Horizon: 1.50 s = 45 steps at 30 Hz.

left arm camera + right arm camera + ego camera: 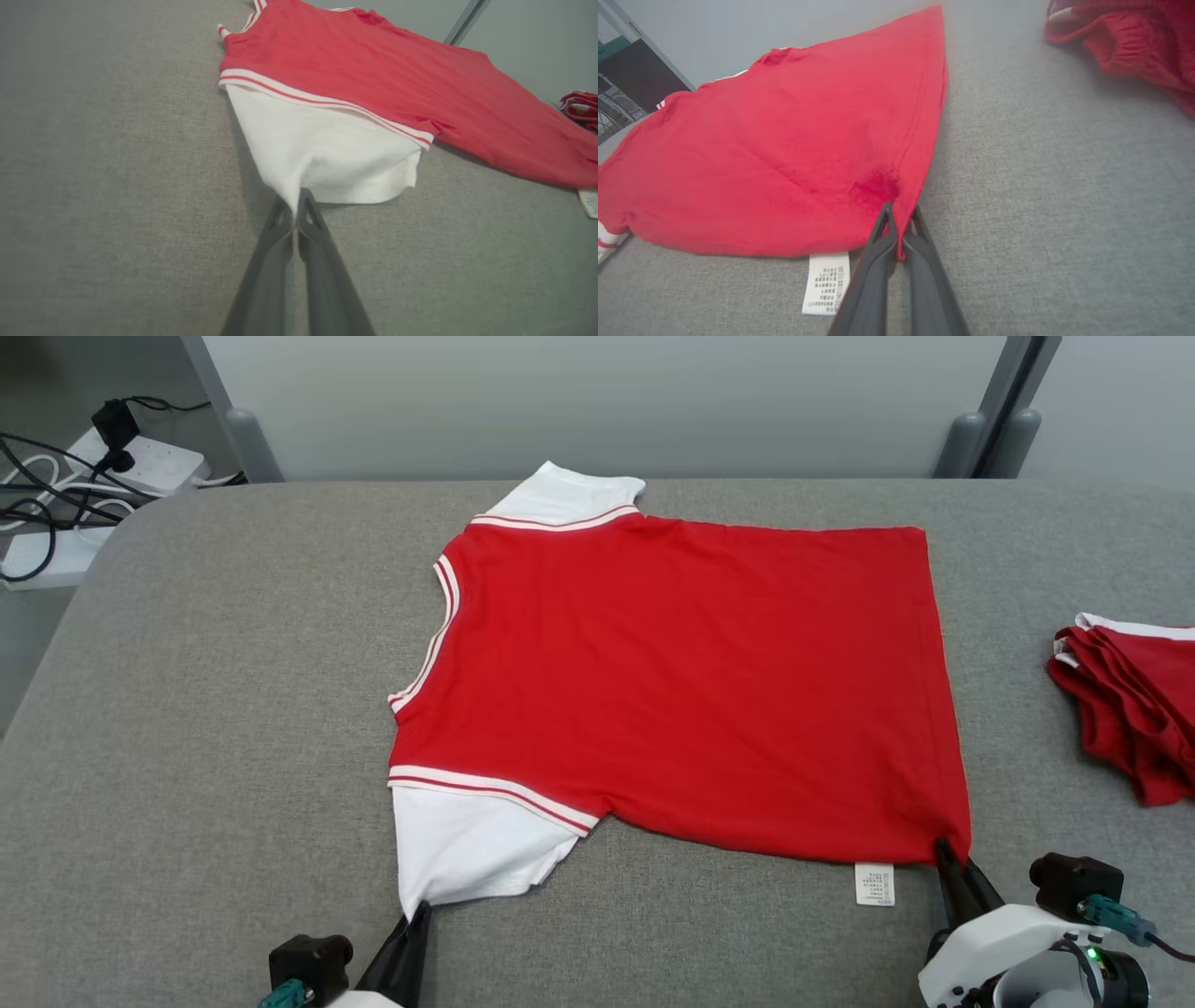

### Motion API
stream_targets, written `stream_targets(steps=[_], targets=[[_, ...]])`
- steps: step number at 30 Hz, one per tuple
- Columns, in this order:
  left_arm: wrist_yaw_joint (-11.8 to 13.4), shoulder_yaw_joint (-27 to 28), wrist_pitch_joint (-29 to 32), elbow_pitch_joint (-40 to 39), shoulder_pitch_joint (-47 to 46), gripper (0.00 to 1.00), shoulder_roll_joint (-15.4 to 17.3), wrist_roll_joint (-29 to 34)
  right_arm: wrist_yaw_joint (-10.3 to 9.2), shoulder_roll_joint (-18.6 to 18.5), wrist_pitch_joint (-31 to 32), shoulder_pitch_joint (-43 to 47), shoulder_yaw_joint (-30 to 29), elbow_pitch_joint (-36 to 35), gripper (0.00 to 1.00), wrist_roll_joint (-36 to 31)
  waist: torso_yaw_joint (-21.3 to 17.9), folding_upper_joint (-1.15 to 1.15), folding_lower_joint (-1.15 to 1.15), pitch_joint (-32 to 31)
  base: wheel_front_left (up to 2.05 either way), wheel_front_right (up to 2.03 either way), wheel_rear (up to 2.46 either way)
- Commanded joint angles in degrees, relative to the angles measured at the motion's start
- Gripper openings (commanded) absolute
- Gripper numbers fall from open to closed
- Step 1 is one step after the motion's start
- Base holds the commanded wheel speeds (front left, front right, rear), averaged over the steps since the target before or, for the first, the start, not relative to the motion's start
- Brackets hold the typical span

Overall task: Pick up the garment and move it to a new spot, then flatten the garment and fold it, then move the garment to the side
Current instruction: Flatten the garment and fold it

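a red t-shirt [672, 681] with white sleeves lies spread flat in the middle of a grey cloth-covered table [187, 728], neck opening toward the robot's left and hem toward its right, back side up as far as can be told. the left gripper [420, 907] reaches in from the lower left of the head view, its two dark fingers pressed together on the outer corner of the near sleeve [467, 845], which is drawn to a point toward the robot; the left wrist view shows the white cloth caught between the fingertips. the right gripper [945, 849] comes in from the lower right and pinches the near corner of the hem, and the right wrist view shows a fold of red fabric clamped between its closed fingers. a white care label [875, 884] pokes out from under the near edge of the shirt and lies on the table just beside the right gripper. the far sleeve [565, 495] rests flat near the table's back edge, red-and-white striped trim marking both sleeve seams and the neckline. a heap of red clothing [1134, 709] with a white edge sits at the table's right side, well apart from the spread shirt. beyond the table's far left corner a white power strip [149, 462] and a tangle of dark cables [37, 495] lie on the floor
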Motion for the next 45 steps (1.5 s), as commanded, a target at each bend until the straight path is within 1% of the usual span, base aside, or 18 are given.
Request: stream_targets(steps=[1,9,19,24,45], targets=[[-0.5,2.3,-0.3,-1.4,-0.1,0.0,0.3,0.0,0.23,-0.8,-0.3,0.2,1.5,-1.2,0.0,0.7,0.2,0.0,0.0,-1.0,0.0,0.0,0.0],[-0.8,2.4,-0.3,-2.4,2.9,0.0,0.3,0.8,0.23,-1.6,-0.3,3.3,2.5,-1.8,0.0,1.7,-0.2,0.0,0.0,-5.2,0.0,0.0,0.0],[-0.9,1.8,-0.3,-5.7,5.3,0.0,0.3,0.7,0.23,-2.7,-0.3,5.4,1.4,-2.3,0.0,2.3,0.5,0.0,0.0,-7.4,0.0,0.0,0.0],[-0.9,1.4,-0.3,-8.2,7.1,0.0,0.4,1.9,0.23,-2.8,-0.3,6.2,0.4,-2.6,0.0,2.2,1.0,0.0,0.0,-7.9,0.0,0.0,0.0],[-0.9,-1.3,-0.3,-12.0,10.6,0.0,0.4,2.6,0.23,-2.4,-0.3,7.5,-3.8,-2.4,0.0,-0.2,4.2,0.0,0.0,-7.3,0.0,0.0,0.0]])
